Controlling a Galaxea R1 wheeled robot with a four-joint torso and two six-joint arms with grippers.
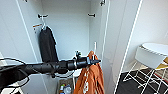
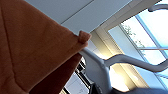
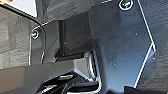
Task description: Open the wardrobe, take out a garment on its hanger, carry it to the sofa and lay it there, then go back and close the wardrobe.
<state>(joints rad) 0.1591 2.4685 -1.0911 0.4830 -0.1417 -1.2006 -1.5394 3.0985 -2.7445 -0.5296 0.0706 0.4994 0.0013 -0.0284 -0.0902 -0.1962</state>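
Wardrobe open, both white doors swung wide. Left arm reaching in from the left, left gripper clenched on the hanger just under its pale hook, which rises straight above the claw. Rust-orange garment draped from the hanger, falling directly below and slightly to either side of the claw, white print showing on the folds lower down. Same cloth pressed close in the left wrist view, a pale curved hanger arm running past its corner. Black shirt on another hanger, well to the left of the claw and higher, against the wardrobe's back wall. Small coloured items on the wardrobe floor, below and left of the claw. White chair far to the right, beyond the open door, over dark flooring. Right gripper: cannot tell whether released or clenched; right wrist view showing dark robot parts.
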